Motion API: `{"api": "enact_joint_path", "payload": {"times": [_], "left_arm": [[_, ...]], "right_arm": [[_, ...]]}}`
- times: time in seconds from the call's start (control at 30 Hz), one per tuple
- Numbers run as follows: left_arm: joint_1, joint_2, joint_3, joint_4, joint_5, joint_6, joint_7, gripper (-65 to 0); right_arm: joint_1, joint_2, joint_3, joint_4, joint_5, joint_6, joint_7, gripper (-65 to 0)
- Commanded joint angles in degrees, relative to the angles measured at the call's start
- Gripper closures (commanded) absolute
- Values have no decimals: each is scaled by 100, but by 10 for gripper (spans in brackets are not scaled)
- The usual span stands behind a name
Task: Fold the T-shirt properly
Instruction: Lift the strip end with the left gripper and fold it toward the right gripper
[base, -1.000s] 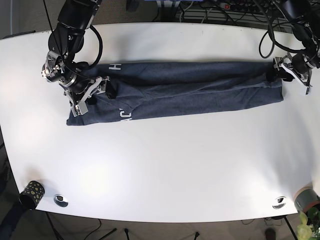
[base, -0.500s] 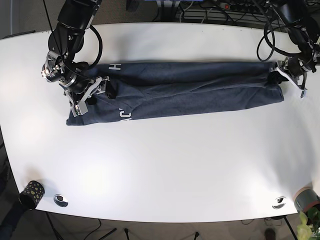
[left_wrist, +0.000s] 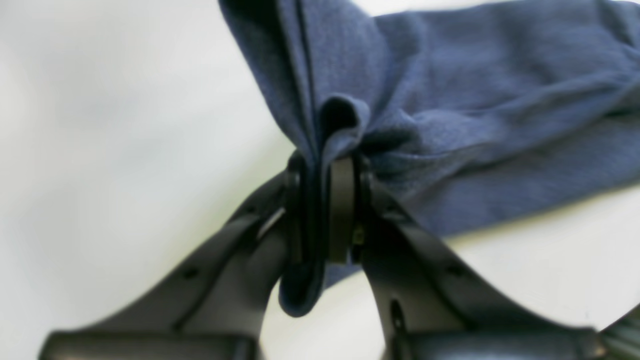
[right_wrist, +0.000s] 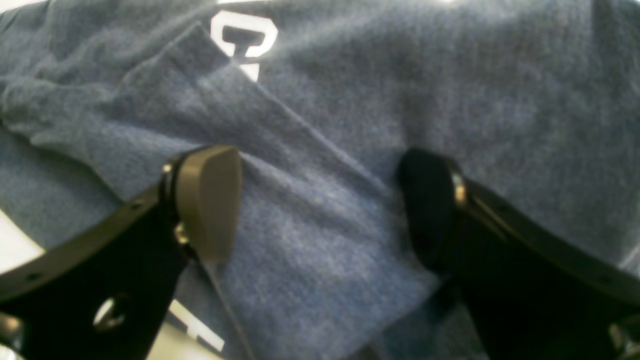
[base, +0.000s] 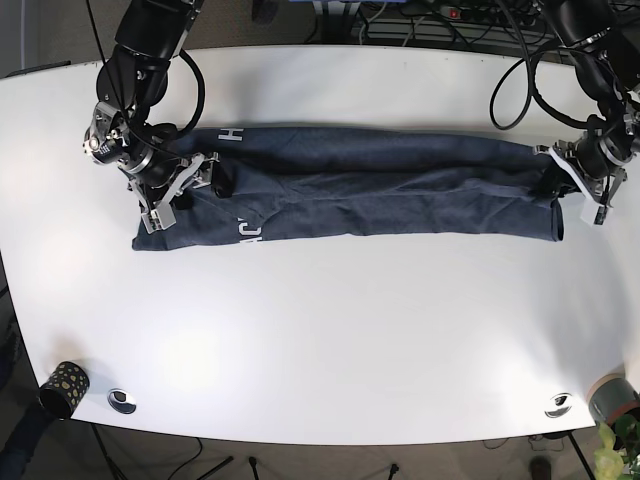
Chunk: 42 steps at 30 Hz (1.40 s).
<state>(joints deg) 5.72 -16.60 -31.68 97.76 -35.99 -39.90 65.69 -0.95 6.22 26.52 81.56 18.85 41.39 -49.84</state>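
On the white table (base: 330, 340), your right gripper (base: 185, 190) rests spread wide on the near-left end of the folded blue T-shirt (base: 380, 190), holding nothing. At the far right, your left gripper (base: 565, 180) pinches the shirt's bunched end.

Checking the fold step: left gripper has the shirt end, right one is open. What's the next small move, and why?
Probably carry the T-shirt's held end leftward with the left gripper to fold it. The right gripper's jaws stand open astride a fold of cloth near the white lettering, gripping nothing, while the left gripper is already shut on the other end. Only that end likely needs holding for this lift.
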Motion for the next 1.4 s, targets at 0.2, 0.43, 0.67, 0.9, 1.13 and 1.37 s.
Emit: {"api": "enact_joint_path", "payload": {"times": [0.2, 0.43, 0.67, 0.9, 1.13, 1.37], "left_arm": [[-84, 12, 852, 1060, -124, -10, 248, -42], [-224, 592, 1819, 1033, -116, -10, 231, -42], [-409, 1058, 2504, 664, 16, -10, 222, -42], [-602, 1471, 2953, 515, 737, -10, 222, -42], [-620, 1761, 3085, 181, 992, -6, -173, -42], [-805, 1770, 3340, -189, 1106, -6, -244, -44]], "right_arm": [[-59, 16, -11, -64, -377, -139, -453, -488], [-50, -55, -11, -64, -377, -139, -453, -488], [-50, -99, -11, -64, -377, -139, -453, -488], [-50, -99, -11, -64, -377, -139, -453, -488], [-50, -99, -11, -64, -377, -139, -453, -488], [-50, -99, -11, -64, -377, -139, -453, -488]]}}
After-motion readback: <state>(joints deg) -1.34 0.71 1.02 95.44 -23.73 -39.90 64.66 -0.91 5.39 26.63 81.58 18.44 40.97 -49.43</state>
